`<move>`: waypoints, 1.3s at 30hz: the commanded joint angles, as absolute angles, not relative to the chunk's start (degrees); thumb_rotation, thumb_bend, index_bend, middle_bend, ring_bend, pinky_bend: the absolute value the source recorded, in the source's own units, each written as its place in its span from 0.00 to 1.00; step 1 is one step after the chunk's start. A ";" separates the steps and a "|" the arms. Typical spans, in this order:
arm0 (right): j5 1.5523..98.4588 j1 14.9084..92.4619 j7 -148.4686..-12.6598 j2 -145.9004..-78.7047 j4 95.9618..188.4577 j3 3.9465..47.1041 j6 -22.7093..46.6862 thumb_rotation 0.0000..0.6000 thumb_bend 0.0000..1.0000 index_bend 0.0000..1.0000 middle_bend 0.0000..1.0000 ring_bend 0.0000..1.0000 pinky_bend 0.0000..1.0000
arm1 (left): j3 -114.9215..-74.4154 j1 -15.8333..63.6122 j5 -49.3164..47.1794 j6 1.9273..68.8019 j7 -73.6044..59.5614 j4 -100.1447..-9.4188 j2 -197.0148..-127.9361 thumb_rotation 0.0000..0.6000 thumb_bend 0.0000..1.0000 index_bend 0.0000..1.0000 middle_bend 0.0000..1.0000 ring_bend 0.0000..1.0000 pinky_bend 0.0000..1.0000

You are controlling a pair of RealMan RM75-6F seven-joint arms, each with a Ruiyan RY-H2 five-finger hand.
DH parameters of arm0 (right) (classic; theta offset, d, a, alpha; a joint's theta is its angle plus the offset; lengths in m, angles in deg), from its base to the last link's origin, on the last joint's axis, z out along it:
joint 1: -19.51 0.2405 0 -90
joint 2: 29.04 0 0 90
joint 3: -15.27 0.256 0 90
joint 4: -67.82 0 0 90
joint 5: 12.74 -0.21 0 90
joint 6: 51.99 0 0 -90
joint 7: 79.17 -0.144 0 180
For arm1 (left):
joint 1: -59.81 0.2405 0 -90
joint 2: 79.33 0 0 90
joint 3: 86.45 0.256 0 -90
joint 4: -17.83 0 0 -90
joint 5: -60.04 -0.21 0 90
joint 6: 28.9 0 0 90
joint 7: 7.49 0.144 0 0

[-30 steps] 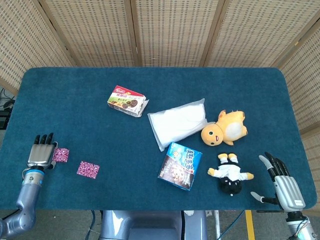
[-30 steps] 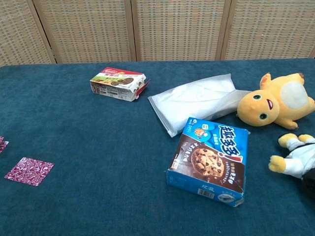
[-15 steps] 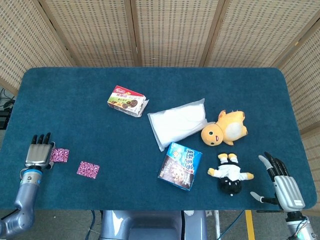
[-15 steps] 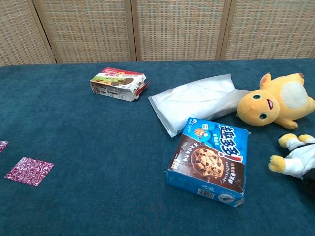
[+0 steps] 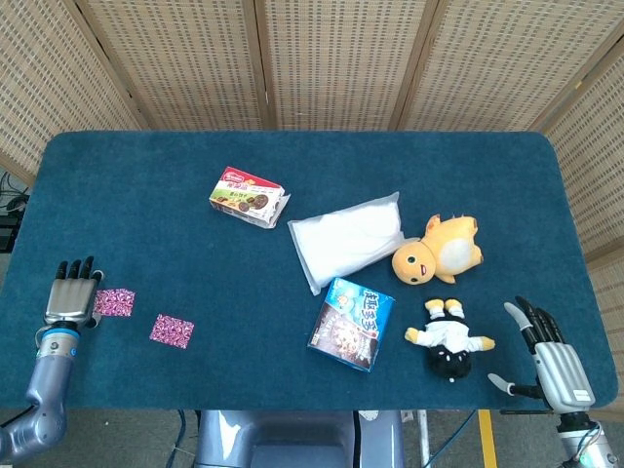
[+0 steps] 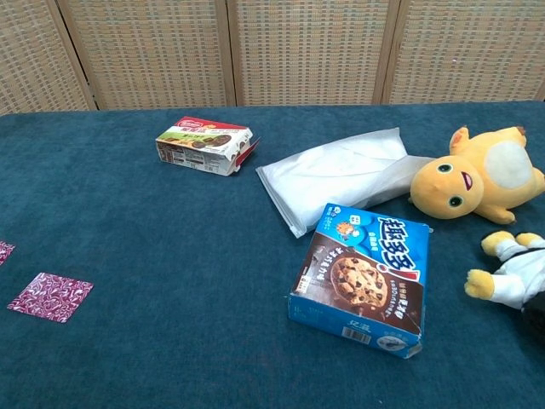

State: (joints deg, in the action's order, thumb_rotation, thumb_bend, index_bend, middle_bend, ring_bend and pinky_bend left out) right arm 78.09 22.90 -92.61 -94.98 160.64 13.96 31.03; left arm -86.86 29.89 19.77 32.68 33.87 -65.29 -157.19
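My left hand (image 5: 69, 299) lies flat at the table's near left edge, fingers apart and holding nothing, just left of a small pink patterned square (image 5: 115, 301). A second pink square (image 5: 172, 329) (image 6: 50, 296) lies a little to its right. My right hand (image 5: 554, 360) hangs open over the near right corner, right of a black-and-white doll (image 5: 448, 340) (image 6: 513, 277). Neither hand shows in the chest view.
On the blue cloth table (image 5: 146, 214) lie a red biscuit box (image 5: 249, 196) (image 6: 204, 145), a white pouch (image 5: 348, 238) (image 6: 341, 175), a blue cookie box (image 5: 351, 324) (image 6: 364, 277) and a yellow plush (image 5: 438, 250) (image 6: 475, 185). Wicker screens (image 5: 331, 58) stand behind.
My left hand has slid slightly to the left, still right beside the pink square. The right hand and the objects have stayed put.
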 commanded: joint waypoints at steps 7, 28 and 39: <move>77.84 23.04 -92.42 -95.03 160.70 13.94 30.58 1.00 0.10 0.04 0.00 0.00 0.00 | -87.78 30.02 15.79 34.60 31.87 -70.97 -155.50 1.00 0.29 0.21 0.00 0.00 0.00; 77.99 22.95 -93.34 -94.68 160.67 13.99 30.96 1.00 0.11 0.04 0.00 0.00 0.00 | -84.74 31.30 7.52 42.79 37.66 -81.61 -162.59 1.00 0.29 0.31 0.00 0.00 0.00; 77.98 22.83 -93.69 -94.55 160.74 14.05 31.24 1.00 0.10 0.04 0.00 0.00 0.00 | -83.74 31.86 6.15 43.17 39.13 -83.15 -162.09 1.00 0.28 0.31 0.00 0.00 0.00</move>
State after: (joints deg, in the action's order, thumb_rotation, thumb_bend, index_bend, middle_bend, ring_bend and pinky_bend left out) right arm 77.99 22.83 -93.68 -94.55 160.74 14.05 31.24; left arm -83.84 31.84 6.20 43.24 39.01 -83.07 -162.19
